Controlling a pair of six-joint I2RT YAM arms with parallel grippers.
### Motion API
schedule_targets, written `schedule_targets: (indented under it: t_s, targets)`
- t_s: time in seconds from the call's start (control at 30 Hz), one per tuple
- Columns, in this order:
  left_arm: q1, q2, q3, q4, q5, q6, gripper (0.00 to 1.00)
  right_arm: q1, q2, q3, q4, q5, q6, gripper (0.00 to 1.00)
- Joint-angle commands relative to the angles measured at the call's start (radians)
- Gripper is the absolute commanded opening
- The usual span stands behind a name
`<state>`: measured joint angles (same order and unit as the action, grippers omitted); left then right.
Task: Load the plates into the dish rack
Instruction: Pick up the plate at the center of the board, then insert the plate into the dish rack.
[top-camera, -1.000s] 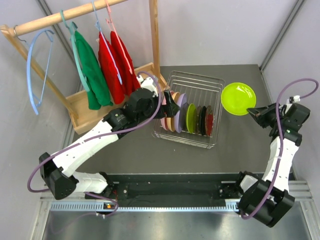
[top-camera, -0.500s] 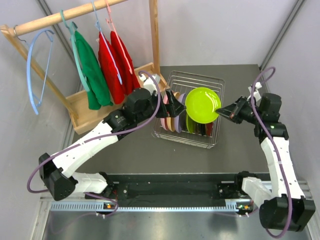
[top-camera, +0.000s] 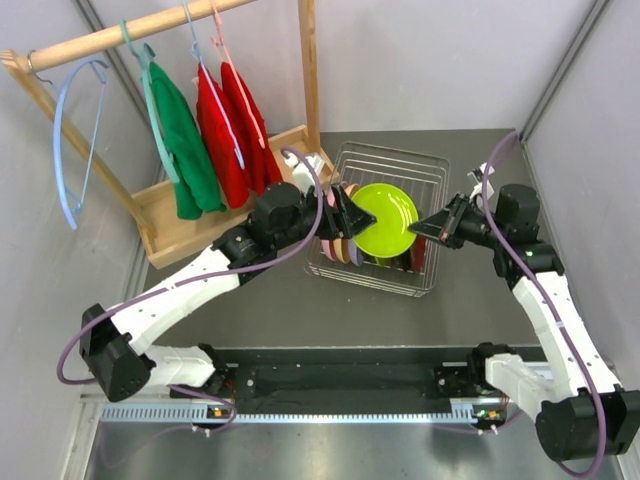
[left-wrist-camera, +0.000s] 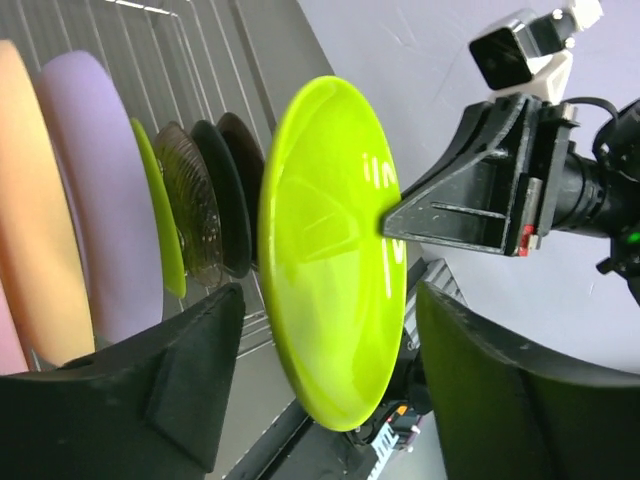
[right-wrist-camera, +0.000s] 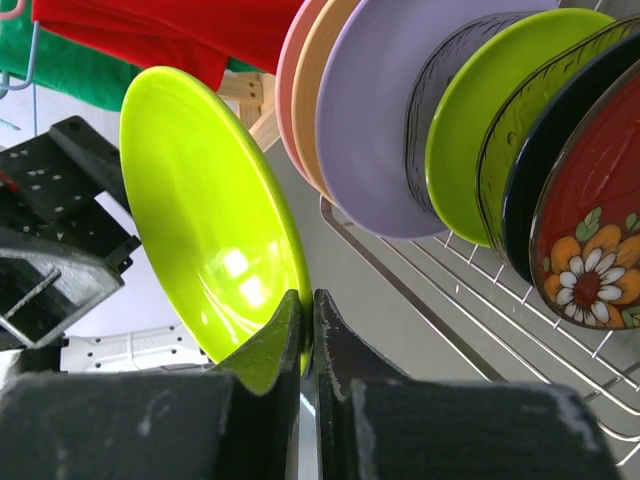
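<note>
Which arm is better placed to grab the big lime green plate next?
Left, probably: the left gripper's open jaws straddle the lime green plate above the dish rack; the right gripper only pinches its rim.

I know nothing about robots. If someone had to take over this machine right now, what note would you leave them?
Right jaws: shut on the rim of the big lime green plate, holding it roughly flat over the dish rack.
Left jaws: open, straddling that plate; no grip on it visible.
Done: the other plates stand upright in the rack, from pink at one end to the red flowered plate at the other.
Left to do: seat the lime plate in a slot and let go, probably after handing it between the arms.
</note>
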<state>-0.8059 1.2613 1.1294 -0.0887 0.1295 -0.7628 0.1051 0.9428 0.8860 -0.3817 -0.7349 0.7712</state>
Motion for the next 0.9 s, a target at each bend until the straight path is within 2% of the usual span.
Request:
schedule_targets:
  t_s: [0.0,0.1,0.13,0.2,0.23,0.33,0.4,0.47,0.57,0.6,0.73,0.8,0.87]
  targets:
    - [0.004,-0.011,-0.019,0.129,0.035,-0.009,0.63,0.018,-0.001,0.005,0.067,-0.011,0.008,0.00]
    - [0.004,-0.016,-0.016,0.126,0.044,-0.001,0.49,0.019,0.002,-0.007,0.076,-0.014,0.007,0.00]
    - [0.004,-0.016,-0.014,0.122,0.047,0.000,0.39,0.019,0.005,-0.009,0.081,-0.015,0.008,0.00]
    - [0.004,-0.019,-0.016,0.119,0.048,0.000,0.31,0.018,0.013,-0.016,0.089,-0.021,0.007,0.00]
    - [0.004,-0.019,-0.016,0.119,0.055,0.000,0.22,0.019,0.014,-0.018,0.089,-0.021,0.005,0.00]
    - [0.004,-0.017,-0.014,0.116,0.062,-0.001,0.12,0.021,0.019,-0.024,0.095,-0.023,0.005,0.00]
    - [0.004,-0.014,-0.011,0.112,0.068,0.000,0.01,0.019,0.019,-0.025,0.093,-0.021,0.004,0.00]
    - [0.002,-0.014,-0.005,0.093,0.049,0.006,0.00,0.021,0.019,-0.016,0.070,-0.011,-0.018,0.14]
    - [0.004,-0.036,0.015,-0.008,-0.011,0.034,0.00,0.022,0.013,0.031,-0.057,0.106,-0.087,0.27]
    - [0.004,-0.048,0.024,-0.035,-0.078,0.045,0.00,0.021,0.007,0.057,-0.130,0.190,-0.101,0.32]
    - [0.004,-0.126,0.069,-0.210,-0.289,0.101,0.00,0.021,-0.007,0.120,-0.322,0.497,-0.193,0.33]
    - [0.004,-0.155,0.095,-0.299,-0.370,0.131,0.00,0.021,-0.006,0.117,-0.342,0.560,-0.205,0.33]
    - [0.004,-0.197,0.110,-0.360,-0.465,0.158,0.00,0.021,0.005,0.100,-0.332,0.554,-0.211,0.33]
